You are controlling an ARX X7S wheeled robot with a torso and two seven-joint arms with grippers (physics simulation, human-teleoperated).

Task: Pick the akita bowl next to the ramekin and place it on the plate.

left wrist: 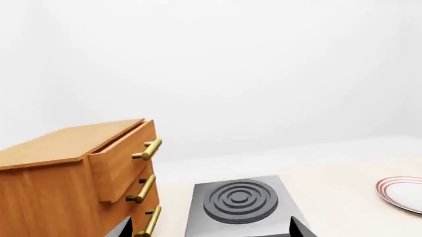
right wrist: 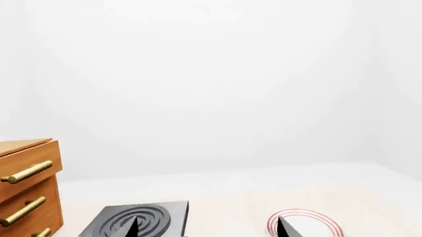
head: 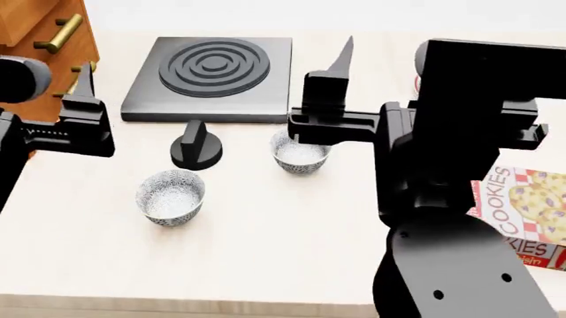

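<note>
Right end effector (head: 340, 63) raised above the table (head: 283, 252), fingers spread apart, nothing between them; both fingertips (right wrist: 285, 228) show at the edge of the right wrist view with a wide gap. Akita bowl (head: 299, 154) sits on the table just left of the right end effector, partly hidden by it. Second speckled bowl (head: 171, 196) well to the left of it, nearer the left end effector (head: 84, 86). Left end effector hangs by the wooden drawer cabinet (left wrist: 79, 173), tips apart and empty. Black stove burner (head: 212, 69) lies between the two end effectors. Plate (right wrist: 305, 224) ahead of the right fingers. Ramekin not visible. Cookie box (head: 526, 212) beside the right arm.
</note>
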